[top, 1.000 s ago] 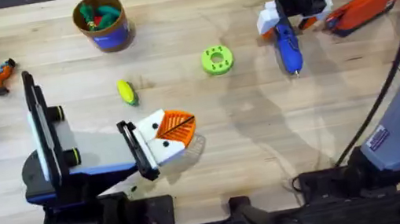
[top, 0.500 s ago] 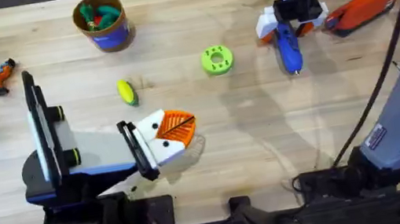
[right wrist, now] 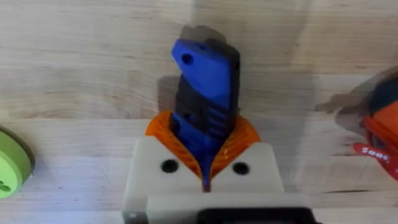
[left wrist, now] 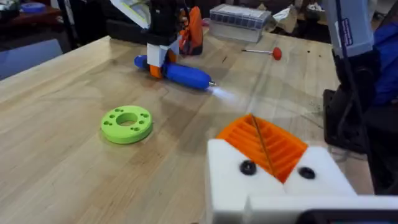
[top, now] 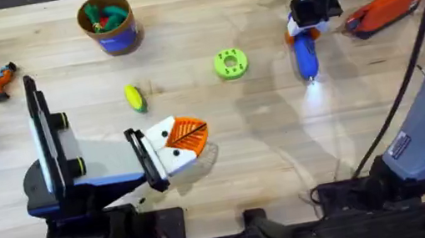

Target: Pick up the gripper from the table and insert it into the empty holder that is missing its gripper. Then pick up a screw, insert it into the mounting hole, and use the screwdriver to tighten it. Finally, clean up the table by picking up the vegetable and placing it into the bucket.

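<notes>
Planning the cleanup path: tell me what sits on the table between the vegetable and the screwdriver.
The green disc lies between the vegetable and the screwdriver, seen overhead.

Both grippers carry white triangular finger mounts tipped with orange ribbed pads, each mount fixed by a dark screw: the left gripper (top: 184, 140) behind a black-and-grey wrist, the right gripper (right wrist: 204, 163) likewise.
</notes>
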You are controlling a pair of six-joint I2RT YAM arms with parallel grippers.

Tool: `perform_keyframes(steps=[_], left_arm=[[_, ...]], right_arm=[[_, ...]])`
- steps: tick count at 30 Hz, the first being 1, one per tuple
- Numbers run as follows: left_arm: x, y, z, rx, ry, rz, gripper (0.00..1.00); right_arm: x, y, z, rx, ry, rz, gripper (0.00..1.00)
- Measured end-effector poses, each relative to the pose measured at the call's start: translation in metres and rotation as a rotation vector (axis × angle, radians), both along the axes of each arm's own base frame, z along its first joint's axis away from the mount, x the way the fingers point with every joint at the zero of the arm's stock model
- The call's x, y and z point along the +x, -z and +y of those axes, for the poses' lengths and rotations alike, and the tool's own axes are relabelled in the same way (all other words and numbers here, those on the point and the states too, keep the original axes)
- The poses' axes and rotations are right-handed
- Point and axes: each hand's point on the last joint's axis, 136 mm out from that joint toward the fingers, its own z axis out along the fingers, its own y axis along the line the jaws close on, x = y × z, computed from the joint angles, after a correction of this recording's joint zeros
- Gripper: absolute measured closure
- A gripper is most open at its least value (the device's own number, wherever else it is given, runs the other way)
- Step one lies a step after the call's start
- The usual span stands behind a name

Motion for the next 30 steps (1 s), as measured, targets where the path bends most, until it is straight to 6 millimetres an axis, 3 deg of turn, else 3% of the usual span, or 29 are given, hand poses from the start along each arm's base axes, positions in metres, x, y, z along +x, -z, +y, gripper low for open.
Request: perform_keyframes(steps=[9,13,16,21,24,30], left_arm=[[0.0,0.0,0.0,0.0,0.0,0.0,0.994],[0.0,0.0,0.0,0.0,0.0,0.0,0.994],[0.0,0.0,0.0,0.0,0.0,0.0,0.994],[0.0,0.0,0.0,0.0,0.0,0.0,0.994],[0.0,0.0,0.0,0.0,0.0,0.0,0.994],[0.0,0.0,0.0,0.0,0.0,0.0,0.994]], right_arm=[[0.002,-0.006,0.0,0.0,0.0,-0.005,0.975],[0.013,-0.03,0.004,0.002,-0.008,-0.065,0.975],[0.024,-0.072,0.013,0.008,-0.028,-0.171,0.975],[0.032,-0.16,0.041,0.035,-0.076,-0.399,0.975],[0.027,-0.207,0.06,0.062,-0.103,-0.524,0.975],[0.007,-0.274,0.086,0.121,-0.136,-0.705,0.975]])
